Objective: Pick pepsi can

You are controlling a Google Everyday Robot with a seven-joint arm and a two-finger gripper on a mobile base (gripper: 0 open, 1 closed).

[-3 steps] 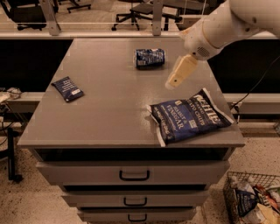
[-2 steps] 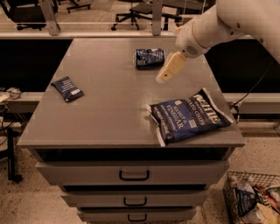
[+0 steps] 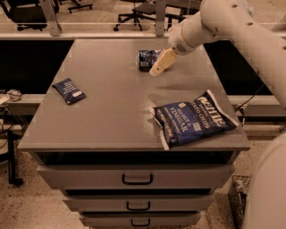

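Note:
The pepsi can [image 3: 145,59] is a small dark blue can with white markings, lying on its side near the back middle of the grey table top [image 3: 111,112]. My gripper [image 3: 159,66] hangs from the white arm that comes in from the upper right. It points down and left and sits just to the right of the can, partly overlapping its right end in this view. I cannot tell whether it touches the can.
A large blue chip bag [image 3: 192,118] lies at the front right of the table. A small flat dark blue packet [image 3: 68,90] lies at the left. Drawers [image 3: 136,178] sit below the table top. Office chairs [image 3: 138,11] stand behind. A wire basket [image 3: 236,197] is on the floor at the right.
My gripper has moved left and away from the chip bag, toward the can, and now sits right beside it. The can, bag and packet have not moved.

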